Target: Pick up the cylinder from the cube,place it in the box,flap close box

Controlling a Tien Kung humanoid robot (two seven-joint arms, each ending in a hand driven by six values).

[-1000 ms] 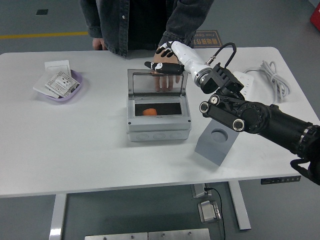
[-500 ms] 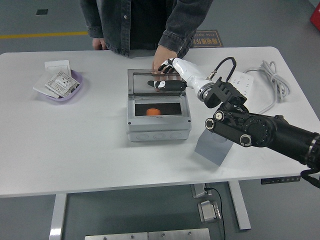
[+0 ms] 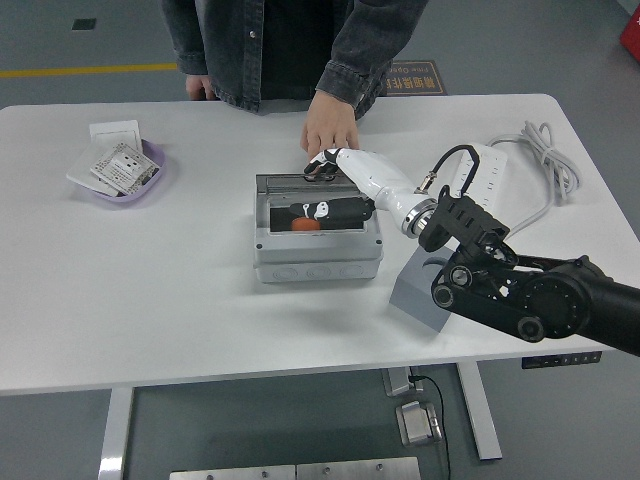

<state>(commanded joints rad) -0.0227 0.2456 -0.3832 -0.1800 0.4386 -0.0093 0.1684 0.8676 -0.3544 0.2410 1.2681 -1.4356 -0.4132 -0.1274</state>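
Lab or workshop, grey floor [image 3: 60,40], yellow floor line [image 3: 85,71]

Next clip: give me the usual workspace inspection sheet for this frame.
Surface: white table, mostly bare at the front.
Job's things: grey box at centre, its clear flap only partly lowered; orange cylinder inside; grey cube to the box's right, partly hidden by the arm.
Clutter: purple tray of packets far left, white card behind it.
Hands: right hand on the flap, fingers extended; left hand nothing seen.
Cables: white power strip with coiled cord far right.
Surroundings: person's hand resting on the table just behind the box.
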